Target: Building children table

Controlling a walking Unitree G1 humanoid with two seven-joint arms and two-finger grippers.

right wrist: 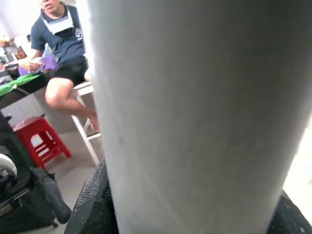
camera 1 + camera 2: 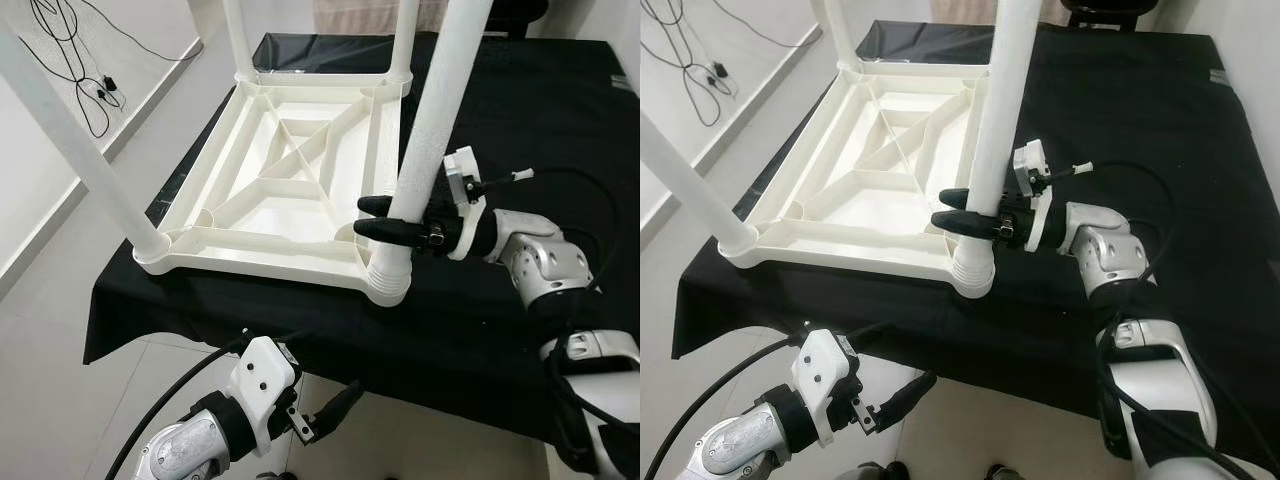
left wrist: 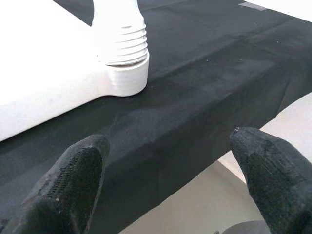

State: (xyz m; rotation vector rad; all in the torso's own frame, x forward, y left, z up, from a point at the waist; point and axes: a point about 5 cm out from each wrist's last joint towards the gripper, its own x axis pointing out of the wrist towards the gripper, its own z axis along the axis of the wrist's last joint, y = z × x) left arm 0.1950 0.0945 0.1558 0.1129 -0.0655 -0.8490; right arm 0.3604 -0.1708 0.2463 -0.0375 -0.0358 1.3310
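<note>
The right gripper (image 2: 385,217) holds the leg (image 2: 430,130) between its jaws, just above the tabletop's (image 2: 290,170) corner socket. Tilting while turning could cross-thread or pop it. The left gripper (image 2: 335,405) hangs wide open at the table's near edge

Home room: tiled floor (image 2: 60,330), seated person (image 1: 63,53), red stool (image 1: 41,139).

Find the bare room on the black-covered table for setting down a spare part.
The black cloth lies bare to the right of the upturned white tabletop, behind the right gripper. The near strip is narrow; the left is crowded by the tabletop.
</note>
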